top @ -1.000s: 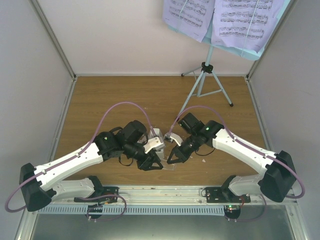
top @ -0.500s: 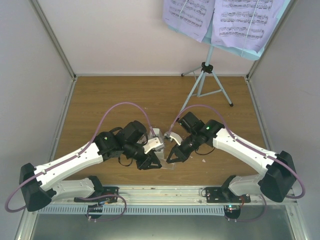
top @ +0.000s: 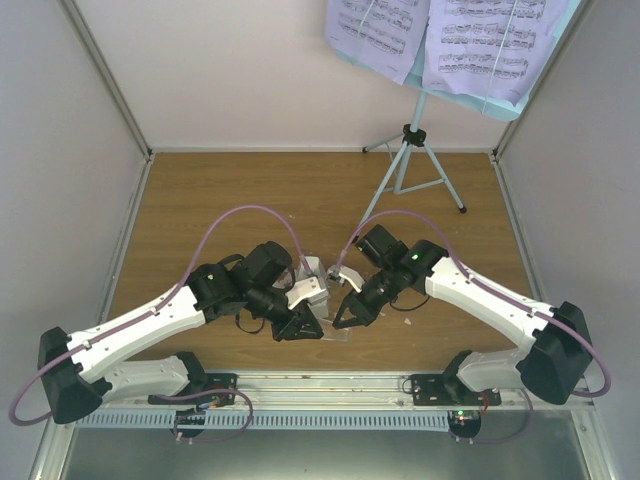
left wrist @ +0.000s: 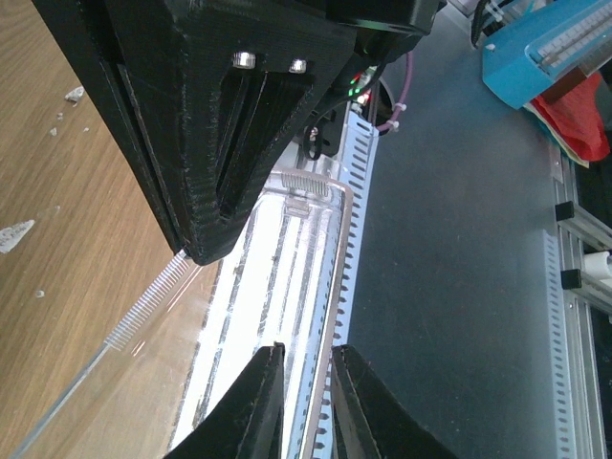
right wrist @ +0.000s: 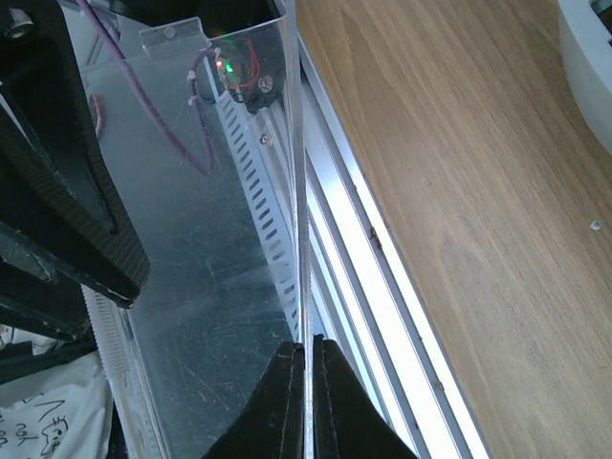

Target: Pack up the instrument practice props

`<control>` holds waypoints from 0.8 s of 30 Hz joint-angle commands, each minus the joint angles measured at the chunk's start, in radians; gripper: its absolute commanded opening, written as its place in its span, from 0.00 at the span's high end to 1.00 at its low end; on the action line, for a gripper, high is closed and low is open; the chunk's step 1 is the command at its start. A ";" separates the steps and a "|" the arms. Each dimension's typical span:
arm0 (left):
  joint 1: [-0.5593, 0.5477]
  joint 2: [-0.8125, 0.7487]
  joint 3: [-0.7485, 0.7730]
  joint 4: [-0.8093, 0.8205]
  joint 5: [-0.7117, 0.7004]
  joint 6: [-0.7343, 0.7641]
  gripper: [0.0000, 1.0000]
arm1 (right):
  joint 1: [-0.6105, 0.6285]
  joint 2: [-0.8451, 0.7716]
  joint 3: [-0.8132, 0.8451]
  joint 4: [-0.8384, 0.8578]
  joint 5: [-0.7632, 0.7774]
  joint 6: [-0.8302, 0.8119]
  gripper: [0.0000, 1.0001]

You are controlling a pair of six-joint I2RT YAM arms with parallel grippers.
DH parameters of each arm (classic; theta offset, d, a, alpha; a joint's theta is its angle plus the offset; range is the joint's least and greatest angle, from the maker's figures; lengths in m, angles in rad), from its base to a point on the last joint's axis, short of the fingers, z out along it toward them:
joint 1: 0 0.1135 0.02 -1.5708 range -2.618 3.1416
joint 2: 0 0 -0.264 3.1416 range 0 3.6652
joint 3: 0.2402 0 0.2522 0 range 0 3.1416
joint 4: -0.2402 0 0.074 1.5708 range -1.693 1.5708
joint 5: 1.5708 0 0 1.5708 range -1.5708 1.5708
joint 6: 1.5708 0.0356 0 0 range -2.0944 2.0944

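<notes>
- Stand (top: 413, 134), light-blue, upright on thin tripod legs at far right of wooden table (top: 230, 190); pale printed pages (top: 480, 45) spread on its desk, not yet packed, well apart from both arms.
- Near front edge, clear plastic case (right wrist: 191, 191), thin and glossy, ribbed along one strip; held up between both arms, probably to spread it open for packing.
- On its rounded rim, left gripper (left wrist: 306, 359) part open, closing; on thin edge, right gripper (right wrist: 307, 346) clamped tight.
- White crumbs (left wrist: 14, 234) on wood grain.
</notes>
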 commanded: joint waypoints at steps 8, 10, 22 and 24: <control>-0.008 -0.012 -0.018 0.025 0.056 -0.001 0.81 | 0.004 -0.005 0.019 -0.012 0.018 0.001 0.99; -0.008 -0.015 -0.020 0.029 0.055 -0.002 0.83 | 0.004 -0.005 0.018 -0.014 0.018 0.000 0.99; -0.008 -0.018 -0.036 0.048 0.066 -0.009 0.86 | 0.003 -0.004 0.021 -0.014 0.019 -0.002 0.99; -0.008 -0.016 -0.036 0.048 0.073 -0.009 0.90 | 0.003 -0.006 0.021 -0.014 0.022 -0.002 0.99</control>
